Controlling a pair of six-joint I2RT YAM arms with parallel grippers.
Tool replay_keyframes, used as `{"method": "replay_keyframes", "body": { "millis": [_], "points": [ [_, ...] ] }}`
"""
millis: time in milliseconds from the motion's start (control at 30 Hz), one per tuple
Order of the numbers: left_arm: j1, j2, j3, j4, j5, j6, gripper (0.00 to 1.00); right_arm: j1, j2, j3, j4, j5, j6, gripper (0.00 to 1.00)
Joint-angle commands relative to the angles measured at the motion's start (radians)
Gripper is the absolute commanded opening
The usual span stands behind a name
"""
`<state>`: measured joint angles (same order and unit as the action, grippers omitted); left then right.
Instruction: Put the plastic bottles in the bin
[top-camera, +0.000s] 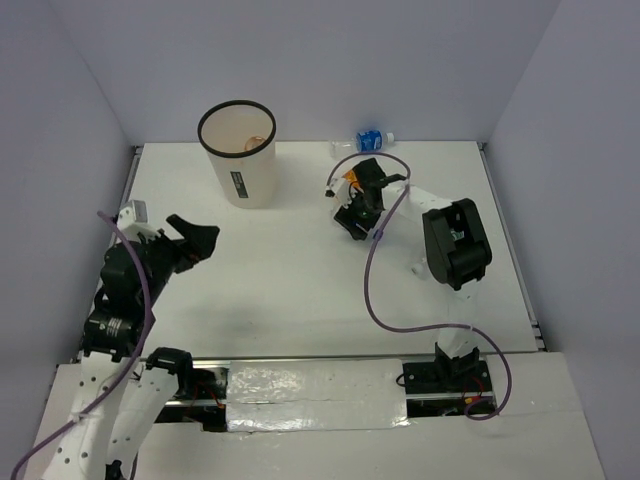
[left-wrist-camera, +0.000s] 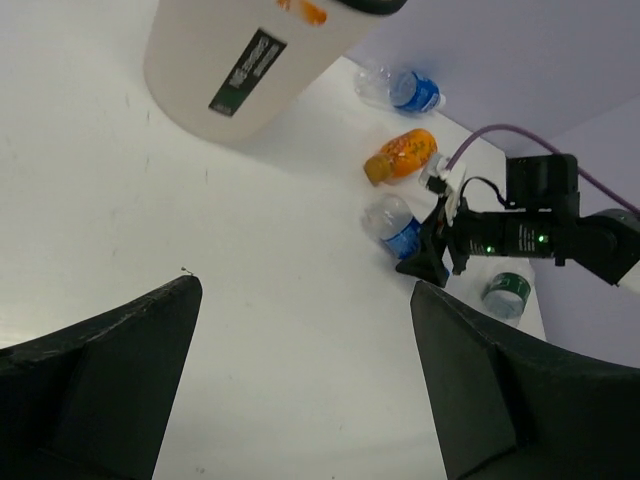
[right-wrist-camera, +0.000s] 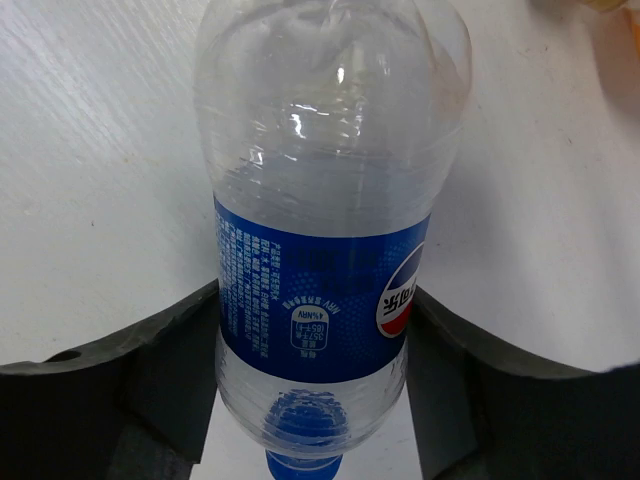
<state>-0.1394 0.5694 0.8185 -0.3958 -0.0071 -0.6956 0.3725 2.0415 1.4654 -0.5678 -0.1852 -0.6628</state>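
The white bin (top-camera: 240, 170) with a black rim stands at the back left, and something orange shows inside it. My right gripper (top-camera: 355, 213) is low at the table, its fingers (right-wrist-camera: 180, 350) pressed against both sides of a clear blue-label bottle (right-wrist-camera: 320, 250) lying there. An orange bottle (left-wrist-camera: 402, 155) lies just beyond it. A second blue-label bottle (top-camera: 368, 140) lies at the back wall. A green-label bottle (left-wrist-camera: 507, 293) lies by the right arm. My left gripper (top-camera: 198, 238) is open and empty, well short of the bin (left-wrist-camera: 230, 70).
Grey walls close the table at the back and both sides. A purple cable (top-camera: 372, 280) loops from the right wrist over the table to the arm's base. White table surface (top-camera: 290, 270) lies between the arms.
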Motion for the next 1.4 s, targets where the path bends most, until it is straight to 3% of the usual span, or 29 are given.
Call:
{"method": "replay_keyframes", "body": {
  "millis": [0,167,267,467,667,900,1067,1167,1267,1300,1333,1367],
  "points": [
    [0.007,-0.069,-0.088,-0.005,0.027,-0.143,1.0,0.019,-0.012,0.026,0.023,-0.011,-0.018,0.68],
    [0.006,-0.161,-0.206,0.023,0.076,-0.254,0.99,0.028,-0.09,0.058,-0.009,-0.089,-0.023,0.27],
    [0.006,-0.192,-0.242,0.017,0.096,-0.289,0.99,0.048,-0.181,0.117,-0.037,-0.157,0.0,0.17],
    [0.007,-0.23,-0.332,0.041,0.136,-0.382,0.99,0.158,-0.258,0.42,-0.003,-0.261,0.14,0.12],
    [0.008,-0.25,-0.415,0.094,0.191,-0.466,0.99,0.272,-0.063,0.804,0.19,-0.148,0.304,0.15],
    [0.006,-0.286,-0.398,0.029,0.182,-0.463,0.99,0.367,0.163,0.897,0.695,0.082,0.411,0.15],
    [0.006,-0.313,-0.381,-0.031,0.177,-0.456,0.99,0.404,0.316,1.001,0.833,0.174,0.378,0.27],
    [0.006,-0.332,-0.371,-0.061,0.174,-0.453,0.99,0.41,0.365,1.02,0.907,0.184,0.354,0.39],
    [0.006,-0.345,-0.366,-0.075,0.171,-0.455,0.99,0.407,0.382,1.018,0.911,0.207,0.342,0.67],
    [0.006,-0.345,-0.366,-0.075,0.17,-0.456,0.99,0.404,0.379,1.006,0.908,0.207,0.341,0.92],
    [0.006,-0.345,-0.367,-0.072,0.171,-0.458,0.99,0.401,0.365,0.986,0.898,0.202,0.344,1.0],
    [0.007,-0.347,-0.372,-0.066,0.173,-0.459,0.99,0.396,0.355,0.974,0.884,0.199,0.351,1.0]
  ]
}}
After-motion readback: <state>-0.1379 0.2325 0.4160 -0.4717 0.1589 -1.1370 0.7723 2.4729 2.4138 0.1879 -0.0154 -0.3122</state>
